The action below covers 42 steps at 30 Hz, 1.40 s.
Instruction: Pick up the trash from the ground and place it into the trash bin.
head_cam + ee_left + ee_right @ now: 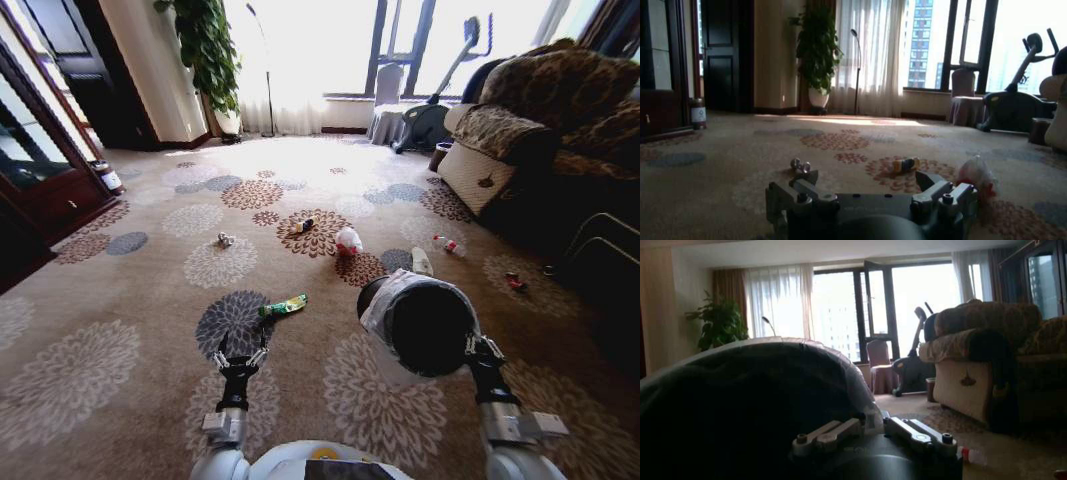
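Low at lower left, the left end effector point(241, 358) hung open above the carpet, just short of the green wrapper point(284, 306) at centre. Rightward, the right end effector point(478, 349) gripped the trash bin point(420, 322) rim, bin tilted. Beyond lay foil ball point(226, 239), pink-white bag point(348, 240), white cup point(422, 261), clear bottle point(446, 244).

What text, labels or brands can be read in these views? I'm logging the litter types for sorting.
None can be read.
clear bottle: red label, print too small.
green wrapper: markings too small.
yellow-black packet: print blurred.
jar by the cabinet: label blurred.
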### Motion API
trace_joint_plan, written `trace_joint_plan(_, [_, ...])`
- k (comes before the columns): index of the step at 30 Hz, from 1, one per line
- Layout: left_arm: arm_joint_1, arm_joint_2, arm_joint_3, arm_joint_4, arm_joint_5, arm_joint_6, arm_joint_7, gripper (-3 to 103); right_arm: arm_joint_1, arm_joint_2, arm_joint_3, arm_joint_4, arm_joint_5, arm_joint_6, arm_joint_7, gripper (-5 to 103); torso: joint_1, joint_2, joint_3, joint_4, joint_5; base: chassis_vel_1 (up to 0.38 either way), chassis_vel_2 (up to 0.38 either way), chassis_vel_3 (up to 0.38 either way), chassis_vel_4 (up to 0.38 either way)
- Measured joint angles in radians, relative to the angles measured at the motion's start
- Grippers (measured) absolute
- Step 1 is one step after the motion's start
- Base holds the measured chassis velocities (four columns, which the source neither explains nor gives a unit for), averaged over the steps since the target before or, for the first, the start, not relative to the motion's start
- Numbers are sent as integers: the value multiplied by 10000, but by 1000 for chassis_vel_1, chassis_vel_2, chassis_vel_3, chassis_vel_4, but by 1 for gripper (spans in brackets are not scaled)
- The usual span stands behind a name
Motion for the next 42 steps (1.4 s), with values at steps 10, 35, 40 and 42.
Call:
trace_joint_plan(10, [-818, 563, -559, 1330, -681, 434, -30, 99, -44, 2, 40, -85, -9, 120, 6, 0, -3, 1, -2, -1, 1, -55, -7, 34, -24])
trace_joint_plan(35, [-2643, 3306, -320, 4254, 615, 1463, 1812, 100, -9, -363, -50, -205, -71, 143, 7, 0, 4, 0, 3, -5, 2, -175, 168, 171, -166])
trace_joint_plan(40, [-3048, 4965, -98, 5843, 906, 143, 3985, 100, 66, -585, -107, -314, -128, 8, 3, 0, -5, 1, -4, 3, 6, 44, -60, -65, 45])
trace_joint_plan(42, [-3438, 5240, -12, 6538, 1177, -525, 4699, 100, 31, -570, -99, -342, -176, 7, 3, 0, -5, 1, -3, 2, 5, 49, 2, 4, 51])
